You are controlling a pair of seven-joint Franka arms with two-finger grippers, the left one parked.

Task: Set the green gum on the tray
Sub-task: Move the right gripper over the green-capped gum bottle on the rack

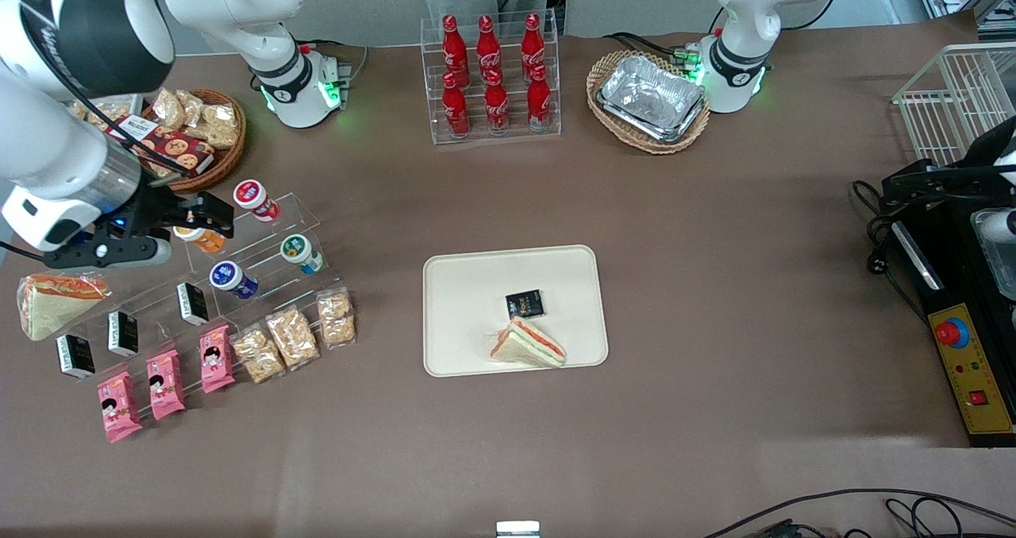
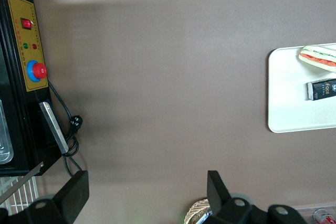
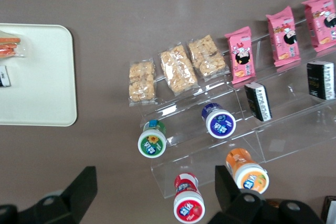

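The green gum (image 1: pixel 302 252) stands upright on a clear stepped display stand (image 1: pixel 262 284), its green-rimmed lid facing up. It also shows in the right wrist view (image 3: pixel 152 142). The cream tray (image 1: pixel 468 308) lies flat at mid-table, toward the parked arm's end from the stand, and holds a wrapped sandwich (image 1: pixel 528 343) and a black packet (image 1: pixel 525 304). The tray's edge shows in the right wrist view (image 3: pixel 37 87). My gripper (image 1: pixel 208 214) hovers open and empty above the stand's upper step, beside the red and orange canisters, apart from the green gum (image 3: pixel 155 192).
On the stand are a red-lidded canister (image 1: pixel 255 199), an orange one (image 1: pixel 200 238), a blue one (image 1: pixel 232 278), black boxes, pink packs and cereal bars (image 1: pixel 292 336). A cola bottle rack (image 1: pixel 492 74) and a foil tray in a basket (image 1: pixel 649 100) stand farther back.
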